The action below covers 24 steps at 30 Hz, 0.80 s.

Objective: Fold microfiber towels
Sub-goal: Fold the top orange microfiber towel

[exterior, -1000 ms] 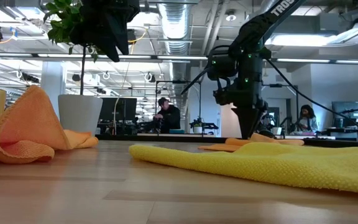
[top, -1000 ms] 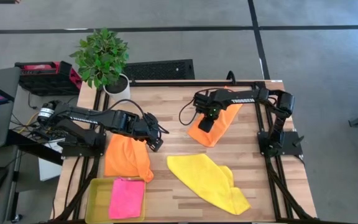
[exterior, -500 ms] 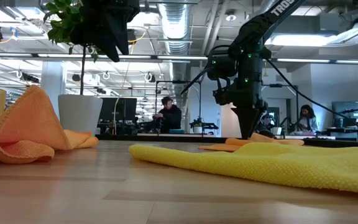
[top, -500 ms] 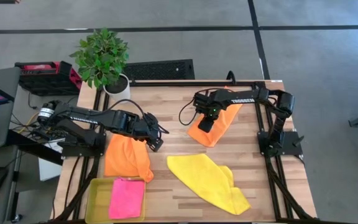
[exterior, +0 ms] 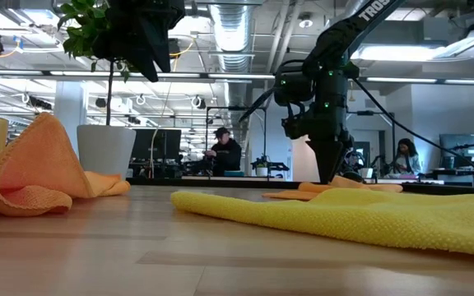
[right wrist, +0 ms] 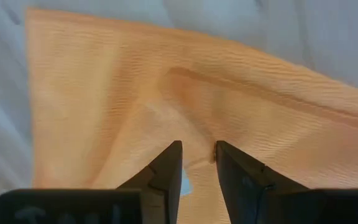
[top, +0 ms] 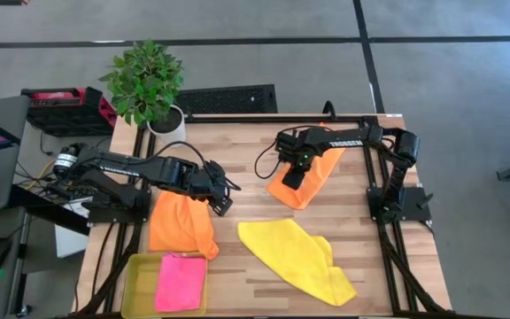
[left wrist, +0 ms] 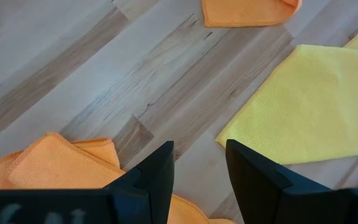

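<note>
An orange towel [top: 312, 173] lies flat at the table's far right, and my right gripper [top: 292, 180] stands on it pointing down, part open on its cloth. A second orange towel [top: 180, 223] lies crumpled at the left, one part heaped up [exterior: 35, 168]. My left gripper [top: 224, 206] hovers open above this towel's right edge with nothing between its fingers [left wrist: 199, 144]. A yellow towel [top: 295, 257] lies spread near the front middle. A pink towel [top: 181, 282] rests folded in the yellow-green tray [top: 138, 275]. My right gripper rests on the orange towel [right wrist: 197, 134] with no fold between its two fingers, near the towel's near-left part. The fingers come from above, pointing down. Creases [right wrist: 185, 78] run toward the fingers. The towel lies on the table [exterior: 336, 185]; no layer is caught.
A potted plant [top: 149, 84] stands at the table's far left corner, its white pot [exterior: 105, 148] behind the left orange towel. Bare wood [top: 237, 168] lies between the two arms. People sit at desks in the room beyond the table.
</note>
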Available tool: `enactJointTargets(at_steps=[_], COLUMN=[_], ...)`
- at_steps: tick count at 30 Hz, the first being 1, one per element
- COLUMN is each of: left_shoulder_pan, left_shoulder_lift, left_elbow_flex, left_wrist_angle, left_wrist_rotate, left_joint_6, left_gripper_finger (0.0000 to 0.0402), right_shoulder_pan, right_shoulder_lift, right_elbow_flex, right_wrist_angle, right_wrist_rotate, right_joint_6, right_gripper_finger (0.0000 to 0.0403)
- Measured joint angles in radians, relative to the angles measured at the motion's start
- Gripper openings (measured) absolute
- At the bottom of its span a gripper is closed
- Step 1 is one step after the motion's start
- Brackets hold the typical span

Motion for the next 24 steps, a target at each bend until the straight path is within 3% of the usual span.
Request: enactJointTargets(at_steps=[11,24], left_shoulder_pan=[0.000,0.000], left_shoulder_lift=[0.000,0.000], left_elbow_flex=[0.000,0.000], left_wrist_angle=[0.000,0.000], left_wrist_rotate=[0.000,0.000], left_joint_6=[-0.001,-0.001], left_gripper_finger=[0.0137,0.0137], right_shoulder_pan=[0.000,0.001], right_shoulder_lift=[0.000,0.000], right_elbow_flex=[-0.007,-0.048], right_wrist_angle=[0.011,0.042], right_wrist_rotate=[0.001,0.003], right_joint_6=[0.000,0.000], right_gripper_finger=[0.0112,0.0017])
